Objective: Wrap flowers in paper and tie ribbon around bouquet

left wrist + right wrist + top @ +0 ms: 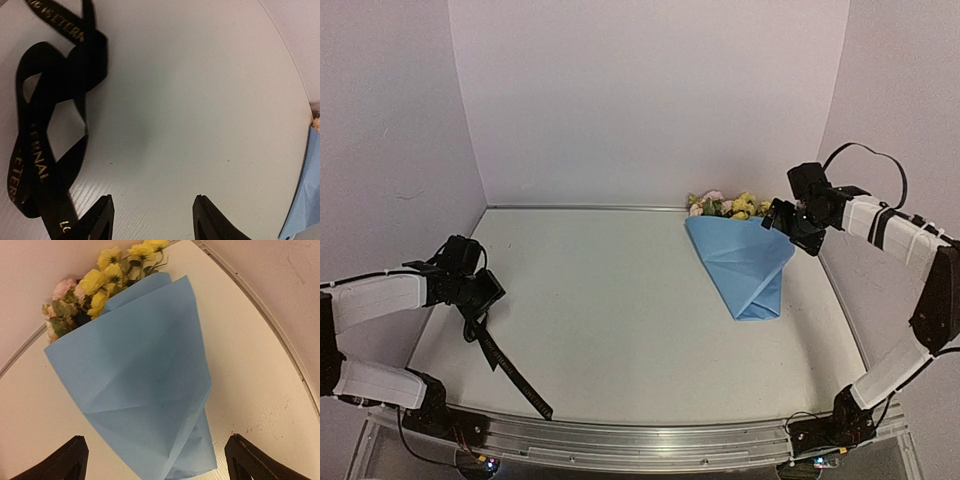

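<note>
Bouquet [740, 262] lies flat on the table [620, 300], below the right gripper [784, 224] and clear of it. Light blue paper [145, 375] is wrapped as a cone. In the right wrist view its narrow folded end sits between the two fingers [70, 460] and its wide mouth opens out past the tips. Flowers [100, 282], yellow and pale pink, stick out of that mouth on the far side of the fingers, close to the back wall [650, 100]. Right fingers are spread wide with nothing clamped, only paper seen beneath the gap. Ribbon [60, 80], black with pale lettering, is not on the bouquet. It lies looped on the table ahead of and outboard of the left gripper [152, 200], and one strand runs down past the outer side of one finger; can't tell if it touches. Left fingers are apart with bare table between them, gripping nothing. A sliver of the blue paper shows far off to the other side of those fingers.
</note>
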`<state>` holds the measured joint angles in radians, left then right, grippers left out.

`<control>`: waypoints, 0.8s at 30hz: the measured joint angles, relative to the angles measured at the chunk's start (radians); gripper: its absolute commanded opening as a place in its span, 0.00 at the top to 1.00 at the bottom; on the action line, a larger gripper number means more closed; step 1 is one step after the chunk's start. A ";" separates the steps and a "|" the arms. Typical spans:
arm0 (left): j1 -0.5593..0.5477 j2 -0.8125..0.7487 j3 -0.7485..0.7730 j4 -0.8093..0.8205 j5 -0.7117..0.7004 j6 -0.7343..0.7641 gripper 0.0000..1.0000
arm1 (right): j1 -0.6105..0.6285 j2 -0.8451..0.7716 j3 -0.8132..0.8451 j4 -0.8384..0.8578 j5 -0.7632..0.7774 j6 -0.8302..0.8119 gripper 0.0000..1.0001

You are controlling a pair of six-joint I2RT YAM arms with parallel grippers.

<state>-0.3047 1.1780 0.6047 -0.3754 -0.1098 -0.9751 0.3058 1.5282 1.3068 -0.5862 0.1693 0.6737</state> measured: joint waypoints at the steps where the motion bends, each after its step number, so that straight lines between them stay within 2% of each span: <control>1: -0.005 -0.017 -0.018 -0.015 -0.020 -0.023 0.46 | 0.029 -0.009 -0.002 0.001 -0.004 0.000 0.02; 5: -0.080 -0.073 -0.076 -0.102 -0.132 -0.131 0.46 | 0.166 -0.017 -0.017 0.022 -0.035 0.000 0.02; 10: -0.196 -0.026 -0.077 -0.151 -0.219 -0.249 0.49 | 0.309 0.009 -0.033 0.070 -0.079 0.003 0.03; 19: -0.233 0.154 -0.076 -0.149 -0.272 -0.338 0.52 | 0.388 0.045 -0.057 0.159 -0.137 0.011 0.05; 21: -0.237 0.175 -0.067 -0.147 -0.285 -0.341 0.57 | 0.397 0.053 -0.058 0.173 -0.144 0.012 0.05; 24: -0.238 0.218 -0.044 -0.132 -0.305 -0.336 0.75 | 0.407 0.063 -0.060 0.187 -0.155 0.015 0.07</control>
<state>-0.5426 1.3960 0.5604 -0.5071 -0.4152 -1.3109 0.7125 1.5912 1.2464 -0.3993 0.0140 0.6884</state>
